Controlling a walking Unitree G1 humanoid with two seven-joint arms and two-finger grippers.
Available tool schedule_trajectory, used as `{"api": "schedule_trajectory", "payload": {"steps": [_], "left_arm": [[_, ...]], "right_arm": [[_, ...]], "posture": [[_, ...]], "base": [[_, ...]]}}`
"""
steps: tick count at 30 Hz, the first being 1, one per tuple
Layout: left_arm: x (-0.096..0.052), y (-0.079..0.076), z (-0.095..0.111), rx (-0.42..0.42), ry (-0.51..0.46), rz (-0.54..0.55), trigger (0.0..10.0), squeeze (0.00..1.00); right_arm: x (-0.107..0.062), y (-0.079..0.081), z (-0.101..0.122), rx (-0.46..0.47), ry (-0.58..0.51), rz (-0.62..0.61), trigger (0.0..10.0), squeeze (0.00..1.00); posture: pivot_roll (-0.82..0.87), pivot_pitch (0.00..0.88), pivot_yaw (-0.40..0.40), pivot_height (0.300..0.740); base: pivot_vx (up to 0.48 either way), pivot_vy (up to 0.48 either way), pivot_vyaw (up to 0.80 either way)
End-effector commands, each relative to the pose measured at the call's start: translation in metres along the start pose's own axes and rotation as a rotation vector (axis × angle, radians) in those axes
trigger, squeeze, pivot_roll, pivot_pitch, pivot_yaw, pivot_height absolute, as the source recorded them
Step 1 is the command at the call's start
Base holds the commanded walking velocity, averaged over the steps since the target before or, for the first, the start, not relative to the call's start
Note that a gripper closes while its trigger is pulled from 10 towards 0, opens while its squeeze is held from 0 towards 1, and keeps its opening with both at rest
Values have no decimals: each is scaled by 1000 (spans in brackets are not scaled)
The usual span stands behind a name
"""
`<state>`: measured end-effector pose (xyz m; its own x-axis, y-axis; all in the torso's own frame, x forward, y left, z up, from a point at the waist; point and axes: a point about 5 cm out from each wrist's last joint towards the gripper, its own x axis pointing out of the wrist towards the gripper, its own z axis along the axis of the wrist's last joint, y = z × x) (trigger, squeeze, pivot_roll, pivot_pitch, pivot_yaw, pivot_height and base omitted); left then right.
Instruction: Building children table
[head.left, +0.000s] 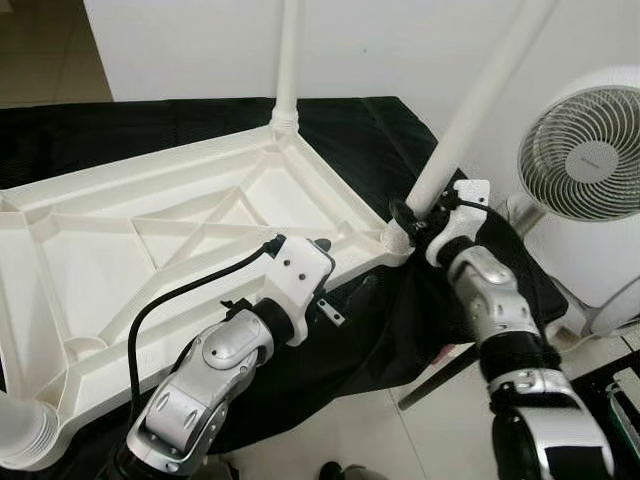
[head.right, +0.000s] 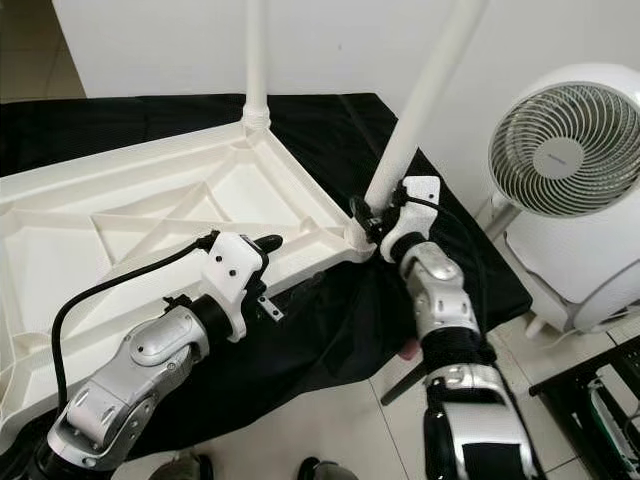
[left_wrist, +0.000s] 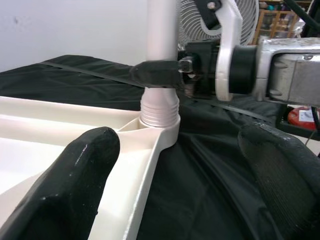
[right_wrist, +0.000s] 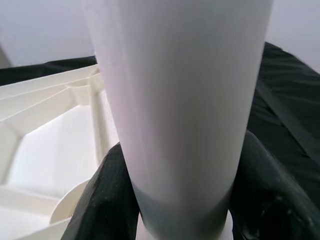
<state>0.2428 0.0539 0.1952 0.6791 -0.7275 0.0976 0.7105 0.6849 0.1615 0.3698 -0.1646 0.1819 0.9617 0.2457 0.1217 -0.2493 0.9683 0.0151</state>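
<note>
Black cloth (head.left: 380, 130) under tabletop (head.left: 150, 230); right gripper (head.left: 412, 217) clasps leg (head.left: 470, 120).

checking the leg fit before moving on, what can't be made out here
- Leg tops: cut off by the upper edge in both eye views.
- Socket seating: hidden by the right gripper.
- Near-left corner: cut off by the frame edge.
- Left gripper fingers: hidden behind its wrist in the eye views.

Left gripper (left_wrist: 185, 175) fingers spread, 12 o'clock: white leg (left_wrist: 161, 60) upright in tabletop (left_wrist: 60, 130) corner socket; right gripper (left_wrist: 165, 75) clamps leg.
</note>
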Motion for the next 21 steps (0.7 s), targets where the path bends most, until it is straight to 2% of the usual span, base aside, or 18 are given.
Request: {"api": "schedule_trajectory", "payload": {"steps": [1, 3, 5, 8, 13, 19, 21], "left_arm": [[-1, -5, 0, -8, 4, -30, 10000, 0], [-1, -5, 0, -8, 4, -30, 10000, 0], [0, -5, 0, -9, 2, -31, 10000, 0], [0, -6, 0, -10, 2, -32, 10000, 0], [0, -6, 0, -15, 0, -28, 10000, 0], [0, -6, 0, -17, -1, -26, 10000, 0], [0, -7, 0, -17, -2, -26, 10000, 0]], "right_arm": [[-7, -6, -15, 43, 59, -103, 0, 0], [-7, -6, -15, 43, 59, -103, 0, 0], [-6, 1, -16, 68, 68, -207, 0, 0], [-7, 4, -17, 61, 74, -250, 0, 0], [-11, 23, -15, 79, 80, -464, 0, 0], [-15, 29, -11, 93, 67, -579, 0, 0], [-17, 36, -5, 103, 40, -615, 0, 0]], "posture": [[76, 149, -89, 740], [76, 149, -89, 740], [75, 151, -93, 740], [75, 151, -93, 740], [75, 151, -93, 740], [75, 151, -93, 740], [78, 145, -112, 740]], "base": [[0, 0, 0], [0, 0, 0], [0, 0, 0], [0, 0, 0], [0, 0, 0], [0, 0, 0], [0, 0, 0]]}}
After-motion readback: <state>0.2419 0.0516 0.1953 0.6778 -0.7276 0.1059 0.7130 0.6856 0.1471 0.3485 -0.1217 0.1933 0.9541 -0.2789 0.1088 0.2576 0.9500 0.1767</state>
